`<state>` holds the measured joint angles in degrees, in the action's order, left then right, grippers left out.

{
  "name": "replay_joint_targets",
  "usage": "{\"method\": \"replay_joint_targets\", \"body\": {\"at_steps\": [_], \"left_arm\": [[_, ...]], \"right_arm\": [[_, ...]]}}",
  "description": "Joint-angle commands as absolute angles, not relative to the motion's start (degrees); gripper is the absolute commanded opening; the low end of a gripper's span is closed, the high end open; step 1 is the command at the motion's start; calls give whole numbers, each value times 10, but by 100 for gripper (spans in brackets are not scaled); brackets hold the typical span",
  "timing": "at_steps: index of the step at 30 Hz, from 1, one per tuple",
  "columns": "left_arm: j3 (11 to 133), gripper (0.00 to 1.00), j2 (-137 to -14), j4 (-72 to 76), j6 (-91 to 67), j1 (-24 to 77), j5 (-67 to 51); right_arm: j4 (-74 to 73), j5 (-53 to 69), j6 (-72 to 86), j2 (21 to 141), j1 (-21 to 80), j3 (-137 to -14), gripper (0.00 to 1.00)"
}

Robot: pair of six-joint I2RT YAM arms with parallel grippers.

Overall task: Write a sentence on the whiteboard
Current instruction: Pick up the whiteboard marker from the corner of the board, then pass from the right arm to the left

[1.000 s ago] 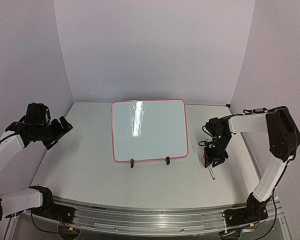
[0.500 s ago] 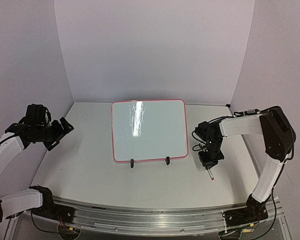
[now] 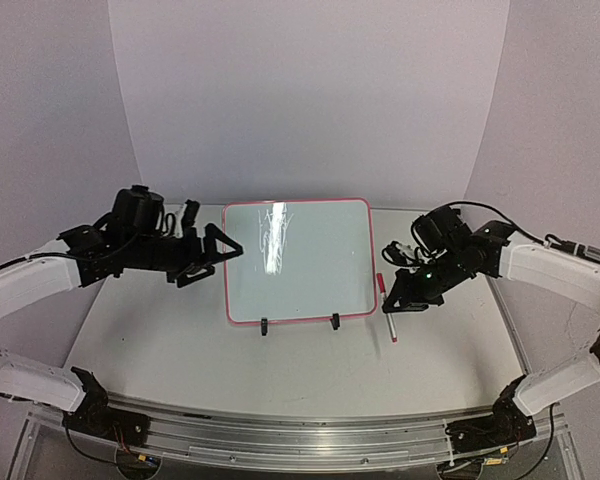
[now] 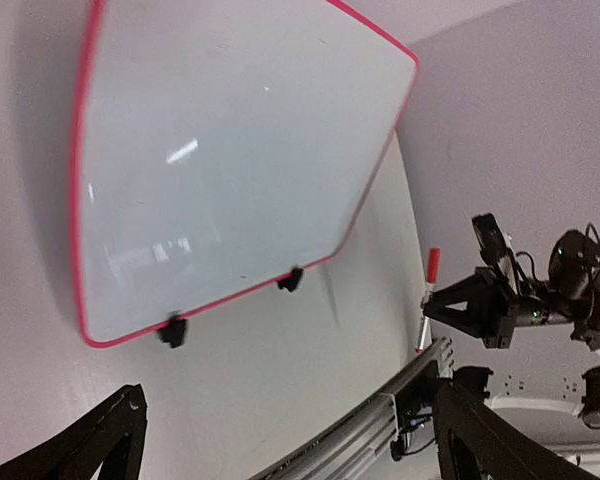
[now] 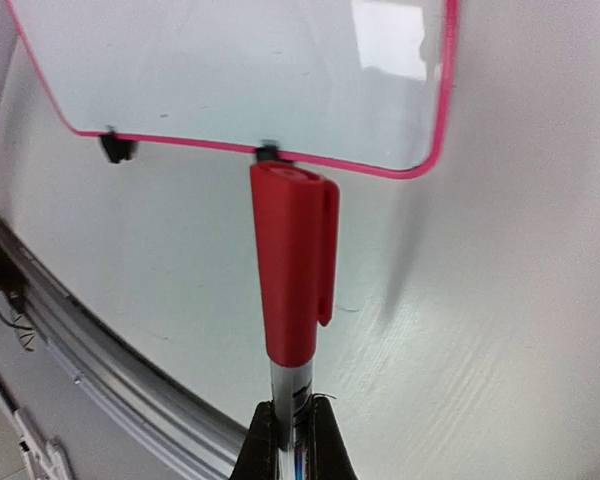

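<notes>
White tabletop point(image 3: 150, 345) fills the lower half of the overhead view. Whiteboard point(image 3: 300, 260), at centre frame, leans back so that its glossy face tilts up toward both arms. No lettering shows on it, so the sentence is judged not yet begun.

Left gripper point(image 3: 218, 252) hangs just left of the board's upper left corner, jaws spread wide and holding nothing. It is probably posted there to steady the frame or to take a cap.

Right gripper point(image 3: 394, 300), just right of the board's lower right corner, is clamped on the barrel of the marker point(image 3: 391, 325).

Red cap point(image 5: 294, 260) is still on and points toward the board. No ink can reach the surface this way, so uncapping is judged the next step, and it likely needs both grippers.

Black clip feet point(image 3: 265, 326), 2 in number, grip the lower edge and prop the board.
</notes>
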<state>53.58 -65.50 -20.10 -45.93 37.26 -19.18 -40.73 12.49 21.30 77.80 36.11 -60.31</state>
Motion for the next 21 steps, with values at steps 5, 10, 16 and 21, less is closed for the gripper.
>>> {"method": "replay_joint_targets", "body": {"at_steps": [5, 10, 16, 21], "left_arm": [[679, 93, -819, -75, -446, 538, -191], [720, 82, -889, -49, -458, 552, -227], [715, 75, -906, -17, -481, 556, -229], [711, 68, -912, -4, -492, 560, -239]], "right_arm": [[-240, 284, 296, 774, 430, -612, 0], [-237, 300, 283, 794, 454, -630, 0], [-225, 302, 271, 804, 471, -638, 0], [-218, 301, 268, 817, 475, -650, 0]]}}
